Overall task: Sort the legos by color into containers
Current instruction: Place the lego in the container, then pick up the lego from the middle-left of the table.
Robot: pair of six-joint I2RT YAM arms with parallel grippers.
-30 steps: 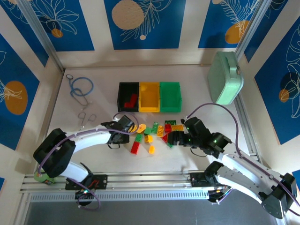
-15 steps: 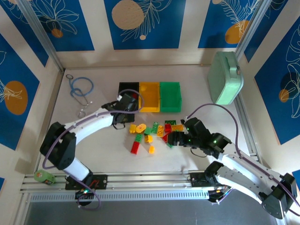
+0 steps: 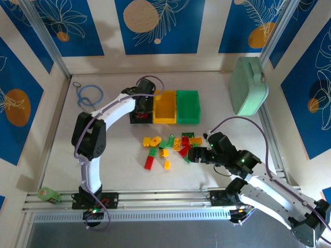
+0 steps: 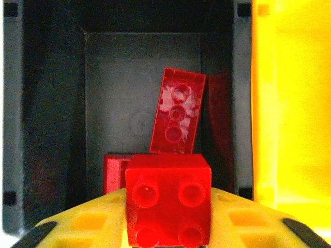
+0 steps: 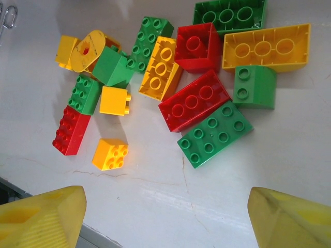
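Legos [image 3: 170, 147] lie in a loose heap of red, yellow and green on the table [image 3: 114, 160], just in front of a row of three containers. The black bin [image 3: 135, 119] is on the left, the yellow bin [image 3: 164, 107] in the middle and the green bin [image 3: 187, 106] on the right, side by side.

The left gripper [image 3: 143, 109] hangs over the black bin, well apart from the heap. In the left wrist view a red four-stud brick [image 4: 168, 206] sits between its yellow fingers [image 4: 77, 225], studs toward the camera, over the near end of the bin. Whether the fingers press its sides or have let go cannot be told. Below, inside the bin, a longer red brick [image 4: 177, 111] lies tilted near the right wall, and another red piece [image 4: 115, 173] shows partly behind the four-stud brick.

The right gripper [image 3: 192, 154] sits at the right edge of the heap, its jaws spread wide with nothing between them. In the right wrist view its fingertips [image 5: 46, 212] stand in the bottom corners with bare table between, and the heap lies beyond them. A small orange brick [image 5: 110, 154] and a long green brick [image 5: 214, 134] are the nearest, and neither touches a finger.
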